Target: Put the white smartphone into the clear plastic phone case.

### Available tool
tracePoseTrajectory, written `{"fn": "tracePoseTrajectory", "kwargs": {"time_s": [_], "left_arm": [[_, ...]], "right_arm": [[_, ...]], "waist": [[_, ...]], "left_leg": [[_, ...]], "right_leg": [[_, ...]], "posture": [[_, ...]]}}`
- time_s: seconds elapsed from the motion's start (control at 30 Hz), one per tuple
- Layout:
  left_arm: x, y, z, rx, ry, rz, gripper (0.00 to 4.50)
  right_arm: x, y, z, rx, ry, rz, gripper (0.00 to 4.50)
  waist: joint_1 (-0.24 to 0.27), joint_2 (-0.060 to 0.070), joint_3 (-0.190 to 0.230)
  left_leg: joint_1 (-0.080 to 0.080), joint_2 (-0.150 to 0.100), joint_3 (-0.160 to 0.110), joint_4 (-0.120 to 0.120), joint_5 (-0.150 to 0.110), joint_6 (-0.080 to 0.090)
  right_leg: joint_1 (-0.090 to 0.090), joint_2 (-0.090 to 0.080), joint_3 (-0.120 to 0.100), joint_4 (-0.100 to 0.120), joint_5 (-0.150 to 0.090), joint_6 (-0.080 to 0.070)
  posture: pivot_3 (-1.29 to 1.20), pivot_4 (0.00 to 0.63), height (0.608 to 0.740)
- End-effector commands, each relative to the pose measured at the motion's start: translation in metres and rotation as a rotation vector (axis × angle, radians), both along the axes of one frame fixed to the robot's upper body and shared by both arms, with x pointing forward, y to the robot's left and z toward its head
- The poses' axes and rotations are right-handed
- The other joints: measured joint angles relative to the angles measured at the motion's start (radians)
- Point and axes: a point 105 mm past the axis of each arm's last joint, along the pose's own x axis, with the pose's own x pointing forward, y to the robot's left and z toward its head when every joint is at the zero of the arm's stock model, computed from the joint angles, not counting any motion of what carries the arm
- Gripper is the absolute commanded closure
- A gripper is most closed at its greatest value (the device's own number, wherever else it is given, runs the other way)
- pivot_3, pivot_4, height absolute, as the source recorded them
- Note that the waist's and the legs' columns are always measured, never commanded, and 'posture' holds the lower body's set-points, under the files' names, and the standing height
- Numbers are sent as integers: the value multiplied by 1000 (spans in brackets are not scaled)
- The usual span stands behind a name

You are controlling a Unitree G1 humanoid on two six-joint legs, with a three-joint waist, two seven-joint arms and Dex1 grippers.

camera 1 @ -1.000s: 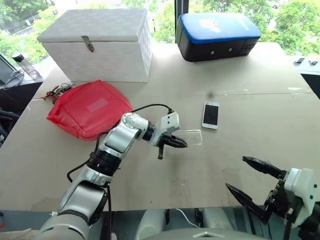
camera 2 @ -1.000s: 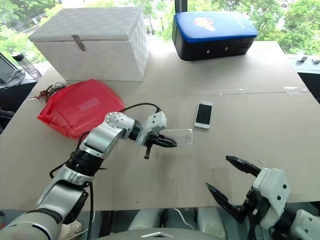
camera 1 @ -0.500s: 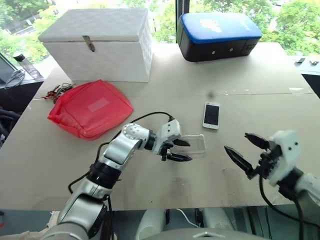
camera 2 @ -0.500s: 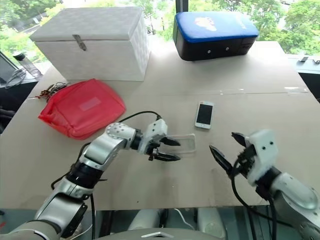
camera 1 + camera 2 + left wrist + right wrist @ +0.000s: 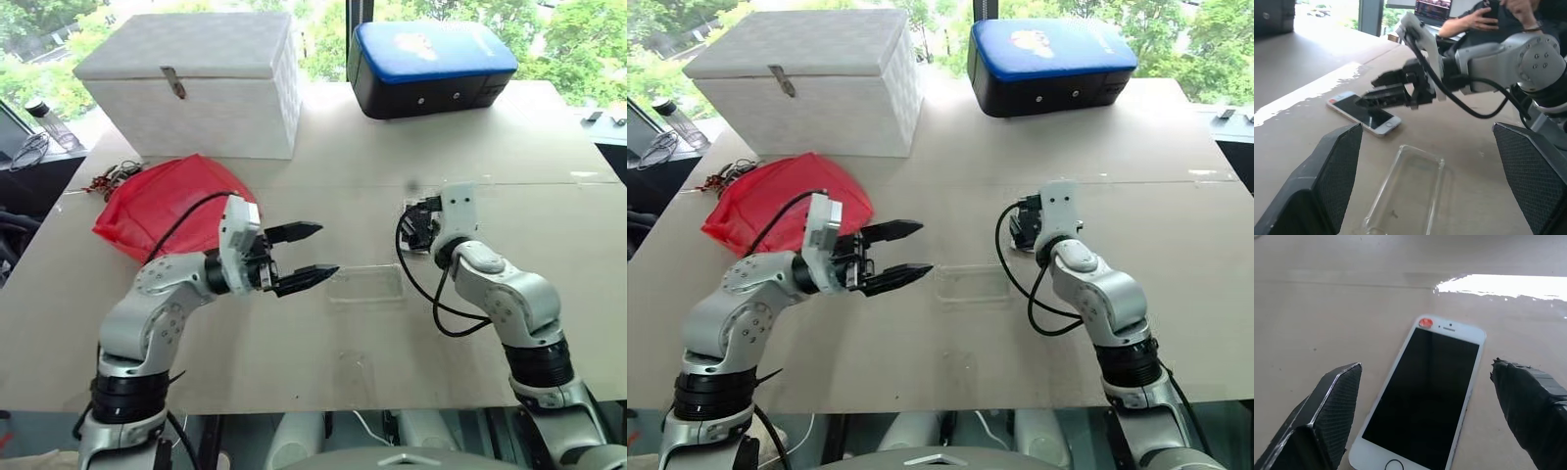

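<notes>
A: Where's the right end effector (image 5: 1425, 416)?
B: I have it poised over the white smartphone (image 5: 1422, 394), fingers apart and straddling it. Phone lies screen-up on the worktop (image 5: 549, 196), not yet gripped.

A: And the clear plastic phone case (image 5: 365, 285)?
B: Flat on the worktop, open side up, near the phone but apart from it. Left end effector (image 5: 302, 254) hangs beside it, fingers spread, empty. I judge that keeps the case open for seating.
</notes>
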Motion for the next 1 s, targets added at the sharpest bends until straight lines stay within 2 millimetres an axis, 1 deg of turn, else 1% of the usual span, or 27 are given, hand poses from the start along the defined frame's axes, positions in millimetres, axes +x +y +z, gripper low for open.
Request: {"fn": "tracePoseTrajectory", "kwargs": {"time_s": [0.03, 0.13, 0.23, 0.3, 0.43, 0.57, 0.67, 0.7, 0.73, 0.77, 0.8, 0.83, 0.87, 0.93, 1.0], "left_arm": [[-17, 19, 15, 13, -94, 13, 159], [-14, 38, 17, 88, -119, 42, 159], [-3, 53, 19, 114, -133, 92, 159], [0, 56, 19, 117, -134, 101, 159], [-1, 52, 19, 119, -138, 93, 159], [-3, 47, 16, 125, -139, 91, 159], [-4, 43, 15, 125, -142, 91, 159], [-3, 42, 15, 128, -142, 95, 0], [-3, 41, 15, 131, -143, 98, 0], [-3, 41, 13, 145, -149, 98, 0], [-3, 40, 13, 152, -153, 99, 0], [-2, 40, 13, 152, -153, 106, 0], [-2, 39, 13, 150, -153, 112, 0], [-2, 38, 12, 149, -154, 118, 0], [-2, 37, 12, 145, -154, 121, 0]], "right_arm": [[12, 3, -8, -106, 51, -115, 0], [8, 11, -22, -95, 132, -93, 0], [6, 34, -20, 42, 173, -27, 0], [7, 44, -18, 101, 193, -18, 0], [5, 54, -20, 159, 233, -1, 0], [4, 46, -36, 57, 281, -30, 0], [2, 42, -53, -51, 315, -17, 0], [1, 42, -61, -123, 315, 4, 418], [0, 41, -66, -171, 314, 19, 538], [-3, 41, -73, -169, 339, 31, 695], [-6, 39, -79, -159, 356, 33, 1141], [-8, 34, -81, -155, 364, 29, 1477], [-9, 30, -83, -157, 366, 26, 1607], [-11, 17, -81, -160, 358, 23, 1615], [-11, -1, -71, -136, 313, 26, 1615]], "waist": [[-13, 0, 0], [-23, 1, 0], [-26, 2, -1], [-33, 2, -1], [-45, 2, -1], [-54, 2, -1], [-56, 1, -2], [-56, 0, -4], [-55, -1, -5], [-56, -2, -7], [-55, -2, -9], [-54, -2, -12], [-53, -2, -14], [-47, -2, -15], [-30, -2, -15]], "left_leg": [[0, 0, 1, 0, 0, 0], [2, 2, 1, -1, 0, -1], [4, 2, 1, -2, 1, -1], [4, 2, 1, -2, 1, -1], [4, 2, 2, -2, 1, -1], [4, 2, 2, -3, 1, -1], [4, 2, 2, -2, 1, -1], [5, 2, 2, -2, 1, -1], [5, 2, 2, -2, 1, -1], [5, 2, 2, -2, 1, -1], [6, 2, 2, -2, 1, -1], [6, 2, 2, -2, 1, -1], [6, 2, 2, -2, 1, -1], [6, 2, 2, -3, 1, -1], [6, 2, 1, -3, 0, -1]], "right_leg": [[0, 0, 0, 0, 0, 0], [-1, 2, 2, 2, 0, 0], [0, 2, 3, 2, 0, 0], [0, 3, 3, 2, 0, 0], [-1, 3, 3, 2, 0, 0], [-1, 3, 4, 3, 0, 0], [-1, 3, 5, 3, 0, 0], [0, 3, 5, 3, 0, 0], [0, 3, 5, 3, 0, 0], [0, 3, 5, 3, 0, 0], [0, 3, 5, 3, 0, 0], [0, 3, 5, 3, 0, 0], [1, 3, 5, 3, 0, 0], [1, 3, 5, 3, 0, 0], [1, 2, 5, 2, 0, 0]], "posture": [[0, 150, 740], [0, 150, 740], [0, 150, 740], [0, 150, 740], [0, 150, 740], [0, 150, 740], [0, 150, 740], [0, 150, 740], [0, 150, 740], [0, 150, 740], [0, 150, 740], [0, 150, 740], [0, 150, 740], [0, 150, 740], [0, 150, 740]]}}
